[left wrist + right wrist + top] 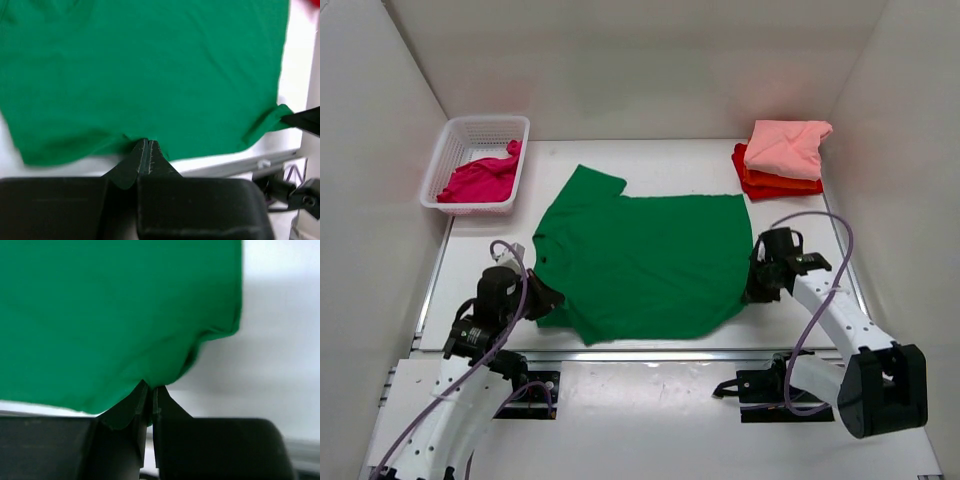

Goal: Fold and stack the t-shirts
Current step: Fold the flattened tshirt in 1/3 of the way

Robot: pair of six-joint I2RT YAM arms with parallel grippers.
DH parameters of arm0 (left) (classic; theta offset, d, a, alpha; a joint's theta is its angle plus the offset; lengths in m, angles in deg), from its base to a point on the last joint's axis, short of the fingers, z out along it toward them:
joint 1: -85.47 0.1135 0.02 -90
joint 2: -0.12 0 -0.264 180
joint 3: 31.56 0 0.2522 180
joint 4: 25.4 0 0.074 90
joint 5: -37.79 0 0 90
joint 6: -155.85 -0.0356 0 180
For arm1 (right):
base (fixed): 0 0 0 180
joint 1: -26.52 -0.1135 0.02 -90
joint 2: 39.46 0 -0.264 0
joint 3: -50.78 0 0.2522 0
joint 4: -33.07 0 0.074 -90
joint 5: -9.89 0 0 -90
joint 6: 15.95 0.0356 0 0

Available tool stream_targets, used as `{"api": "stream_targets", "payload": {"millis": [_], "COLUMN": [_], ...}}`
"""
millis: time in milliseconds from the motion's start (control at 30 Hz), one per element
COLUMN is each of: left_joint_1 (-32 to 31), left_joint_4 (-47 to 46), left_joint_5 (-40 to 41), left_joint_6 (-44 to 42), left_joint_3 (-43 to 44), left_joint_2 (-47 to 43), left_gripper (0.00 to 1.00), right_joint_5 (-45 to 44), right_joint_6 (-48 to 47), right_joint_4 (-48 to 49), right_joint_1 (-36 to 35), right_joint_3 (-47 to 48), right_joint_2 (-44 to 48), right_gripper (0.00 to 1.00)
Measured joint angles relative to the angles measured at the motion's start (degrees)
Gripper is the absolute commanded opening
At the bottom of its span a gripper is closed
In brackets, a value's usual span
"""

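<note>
A bright green t-shirt (640, 255) lies spread flat in the middle of the table, one sleeve pointing to the far side. My left gripper (548, 298) is shut on its left near edge; in the left wrist view the left gripper (147, 142) pinches the green t-shirt (145, 65) at the shoulder. At the shirt's right edge my right gripper (756, 285) is shut on the cloth. The right wrist view has the right gripper (151, 388) nipping a fold of the green t-shirt (110, 315). A magenta t-shirt (480, 180) lies bunched in the basket. Folded salmon pink (786, 146) tops an orange-red t-shirt (775, 183).
The white lattice basket (460, 135) stands at the far left corner of the table. White walls close in the left, back and right sides. The folded stack sits at the far right corner. A metal rail (660, 354) runs along the table's near edge.
</note>
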Motion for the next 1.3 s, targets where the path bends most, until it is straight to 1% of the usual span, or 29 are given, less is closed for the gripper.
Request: {"api": "stream_targets", "payload": {"millis": [100,167,233,400,500,600,800,1100,1300], "left_joint_1": [0.31,1.44,2.01,1.95,3.26,4.17,6.12,7.08,7.39], "left_joint_4": [4.09,5.62,5.86,2.73,0.39,-1.64,-5.79,-11.98,-15.28], "left_joint_5": [-0.50,-0.94,-1.16,-0.81,-0.39,1.40,4.55,7.78,8.20], "left_joint_6": [0.46,0.44,0.55,0.83,0.22,-0.26,-0.81,-1.27,-1.77], "left_joint_3": [-1.42,-1.88,-1.92,-1.92,-1.73,-1.55,-1.51,-1.36,-1.33], "left_joint_2": [-2.47,-3.17,-2.75,2.38,6.29,8.59,10.56,13.05,14.25], "left_gripper": [0.00,0.00,0.00,0.00,0.00,0.00,0.00,0.00,0.00], "right_joint_5": [-0.72,0.66,1.51,2.95,3.80,4.55,4.79,5.14,5.11], "right_joint_6": [3.30,4.31,5.09,4.09,2.03,0.42,-1.64,-2.45,-2.49], "right_joint_4": [-4.72,-6.45,-6.45,-6.27,-6.38,-6.01,-3.87,-1.64,0.20], "right_joint_1": [-2.05,-2.93,-2.10,2.43,5.77,7.56,8.15,9.25,9.35], "right_joint_3": [-4.17,-4.39,-4.39,-4.35,-3.56,-1.62,1.90,2.05,2.08], "right_joint_2": [2.14,2.10,1.73,-0.39,-2.29,-3.91,-8.15,-9.84,-11.39], "right_gripper": [0.00,0.00,0.00,0.00,0.00,0.00,0.00,0.00,0.00]}}
